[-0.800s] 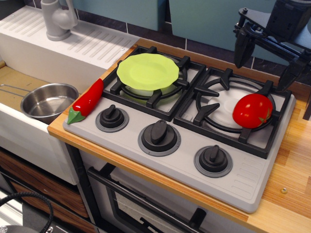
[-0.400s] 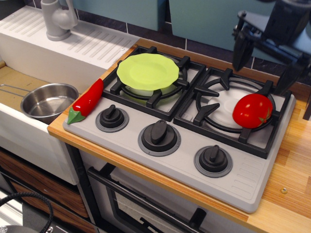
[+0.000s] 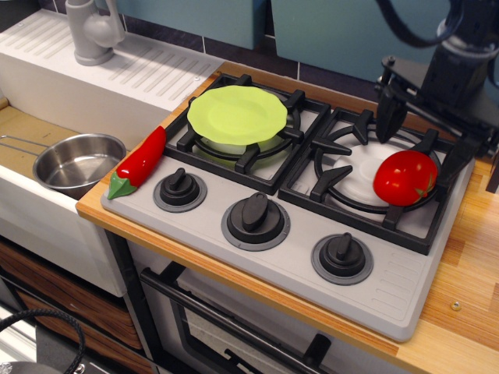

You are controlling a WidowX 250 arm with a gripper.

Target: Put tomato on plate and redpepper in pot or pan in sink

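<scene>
The gripper (image 3: 423, 134) hangs just behind the tomato (image 3: 405, 178) on the right burner, fingers (image 3: 390, 117) spread wide, grasping nothing; its upper body is cut off by the frame's top edge.

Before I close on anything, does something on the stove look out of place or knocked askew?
Nothing damaged or spilled. The redpepper lies half off the stove's left edge, tip over the counter, and the tomato lies tipped on its side on the right burner.

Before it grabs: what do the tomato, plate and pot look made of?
Tomato: glossy red, sharp highlights, likely hard plastic. Plate: matte lime green, wavy rim, looks plastic. Pot: mirror-like silver with reflections, probably stainless steel.
</scene>
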